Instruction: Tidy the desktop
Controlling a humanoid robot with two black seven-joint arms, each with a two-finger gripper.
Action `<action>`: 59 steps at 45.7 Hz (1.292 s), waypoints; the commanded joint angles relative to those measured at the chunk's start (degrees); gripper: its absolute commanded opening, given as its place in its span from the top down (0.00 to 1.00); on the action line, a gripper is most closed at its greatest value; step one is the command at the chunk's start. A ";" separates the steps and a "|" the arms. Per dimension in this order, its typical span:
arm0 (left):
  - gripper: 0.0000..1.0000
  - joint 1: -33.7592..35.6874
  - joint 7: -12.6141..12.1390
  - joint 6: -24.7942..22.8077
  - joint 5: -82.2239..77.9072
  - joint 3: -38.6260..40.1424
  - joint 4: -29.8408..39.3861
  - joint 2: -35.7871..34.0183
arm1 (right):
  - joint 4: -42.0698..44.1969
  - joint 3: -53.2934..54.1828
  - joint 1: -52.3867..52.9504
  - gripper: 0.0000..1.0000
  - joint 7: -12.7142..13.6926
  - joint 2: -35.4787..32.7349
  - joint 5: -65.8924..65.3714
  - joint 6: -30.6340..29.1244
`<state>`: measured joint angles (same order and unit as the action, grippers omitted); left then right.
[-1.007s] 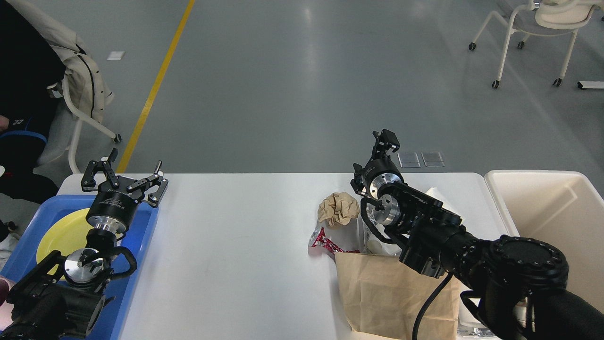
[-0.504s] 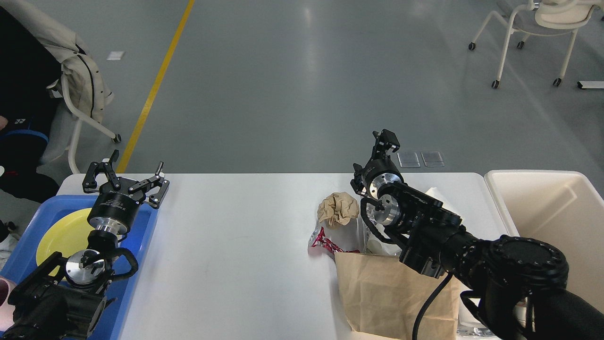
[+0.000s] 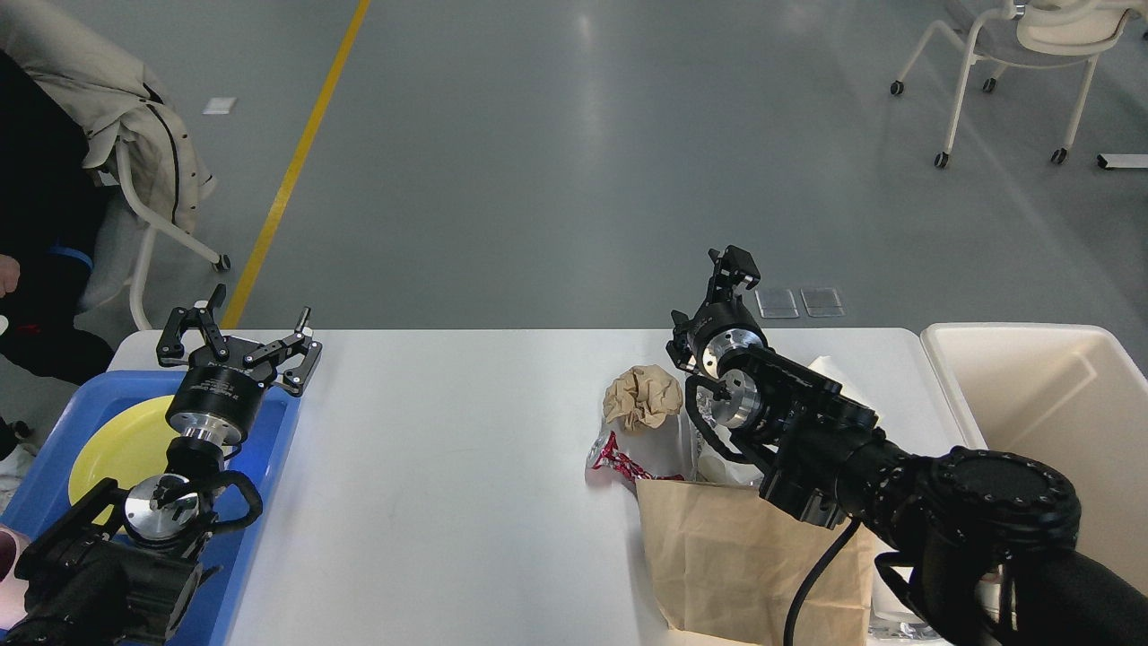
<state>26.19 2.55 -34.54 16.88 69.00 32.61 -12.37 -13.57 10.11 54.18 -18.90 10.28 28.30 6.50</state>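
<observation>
The white desktop (image 3: 448, 467) carries litter on its right half: a crumpled brown paper ball (image 3: 641, 396), a red-and-white wrapper (image 3: 615, 460), a flat brown paper bag (image 3: 735, 556) and a white sheet (image 3: 834, 370) partly hidden behind my right arm. My left gripper (image 3: 240, 337) hangs open and empty over the far end of the blue tray (image 3: 273, 467). At the table's far edge, just right of the paper ball, my right gripper (image 3: 733, 267) is raised. It is seen from the side, with its two fingers open and apart.
A yellow plate (image 3: 112, 449) lies in the blue tray at the left. A cream bin (image 3: 1058, 395) stands off the table's right end. Chairs stand on the grey floor at far left (image 3: 148, 170) and far right (image 3: 1031, 45).
My left gripper has shifted very slightly to the right. The right arm and the litter have not moved.
</observation>
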 commanded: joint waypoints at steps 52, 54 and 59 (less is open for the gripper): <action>0.03 0.00 0.00 -0.36 0.00 -0.09 0.00 0.06 | 1.09 2.72 7.78 0.00 0.62 -1.23 0.18 0.70; 0.03 0.00 0.00 -0.36 0.00 -0.09 0.00 0.06 | 1.09 2.81 9.01 0.00 0.62 -3.07 0.18 0.70; 0.03 0.00 0.00 -0.36 0.00 -0.09 0.00 0.06 | 1.09 2.72 12.17 0.00 0.53 -6.76 0.09 0.70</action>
<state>26.19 2.50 -34.89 16.88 68.91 32.61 -12.30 -12.47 12.81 63.12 -18.31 7.12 28.48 7.19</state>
